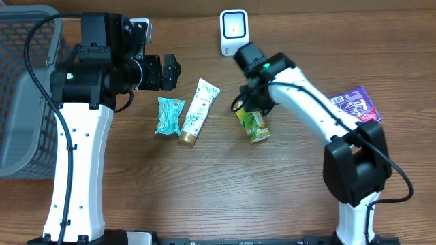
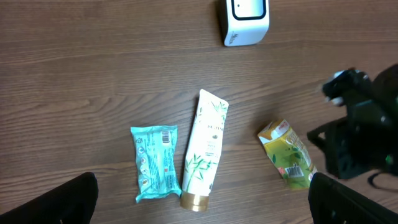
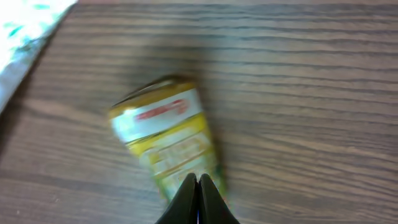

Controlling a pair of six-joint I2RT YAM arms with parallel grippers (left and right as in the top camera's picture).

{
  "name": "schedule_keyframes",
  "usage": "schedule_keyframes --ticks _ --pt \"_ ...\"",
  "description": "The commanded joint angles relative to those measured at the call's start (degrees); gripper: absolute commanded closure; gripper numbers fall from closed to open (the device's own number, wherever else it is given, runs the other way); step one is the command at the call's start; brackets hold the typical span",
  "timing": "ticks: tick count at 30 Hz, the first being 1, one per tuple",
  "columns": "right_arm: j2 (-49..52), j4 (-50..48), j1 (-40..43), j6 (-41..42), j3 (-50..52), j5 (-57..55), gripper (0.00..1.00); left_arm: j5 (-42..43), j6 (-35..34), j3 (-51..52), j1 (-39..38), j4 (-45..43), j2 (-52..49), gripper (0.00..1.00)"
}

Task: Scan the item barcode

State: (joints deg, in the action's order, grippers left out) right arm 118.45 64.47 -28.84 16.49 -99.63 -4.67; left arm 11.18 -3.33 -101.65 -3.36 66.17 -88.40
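A brown wood-grain table (image 1: 286, 190) fills all three views, with a grey mesh basket (image 1: 20, 82) at its left edge; the white scanner (image 1: 234, 30) stands at the far side, well beyond both sets of fingers. We see the right gripper (image 3: 198, 186) clenched, its two fingers pressed flat together with nothing between them; the yellow-green carton (image 3: 165, 137) lies on its side directly under and just ahead of those tips, slanting off to their left; we cannot tell whether the tips touch it. The left gripper (image 1: 172, 72) hangs released, its dark fingers (image 2: 68, 202) spread to the bottom corners of its wrist view and gripping nothing; below the gap between them lie a teal packet (image 2: 155, 163) and a white tube (image 2: 205, 149) with a gold cap, side by side and just apart; the carton sits nearer the other finger. A purple packet (image 1: 355, 104) rests well behind the right fingers, beside that arm.
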Motion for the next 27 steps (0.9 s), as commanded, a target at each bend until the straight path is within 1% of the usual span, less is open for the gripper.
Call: schedule_keyframes --ticks 1,6,10,16,20,27 --pt "-1.01 -0.15 1.16 -0.28 1.66 2.75 0.96 0.44 -0.96 -0.63 -0.04 -0.07 -0.11 0.0" --pt "0.24 -0.61 0.7 -0.28 2.62 3.17 0.96 0.44 -0.96 -0.61 -0.04 -0.07 -0.13 0.0" --pt "0.85 -2.1 0.26 -0.26 4.55 7.5 0.96 0.42 -0.96 -0.61 -0.04 -0.07 -0.13 0.0" --pt "1.05 -2.27 -1.22 -0.26 4.83 7.54 0.96 0.44 -0.96 -0.63 -0.04 -0.07 -0.13 0.0" --pt "1.31 -3.04 -1.73 0.0 6.29 10.82 0.96 0.44 -0.96 -0.61 -0.04 -0.07 -0.13 0.0" --pt "1.33 -8.11 -4.55 1.05 11.61 12.39 0.96 0.42 -0.96 -0.63 -0.04 -0.07 -0.13 0.0"
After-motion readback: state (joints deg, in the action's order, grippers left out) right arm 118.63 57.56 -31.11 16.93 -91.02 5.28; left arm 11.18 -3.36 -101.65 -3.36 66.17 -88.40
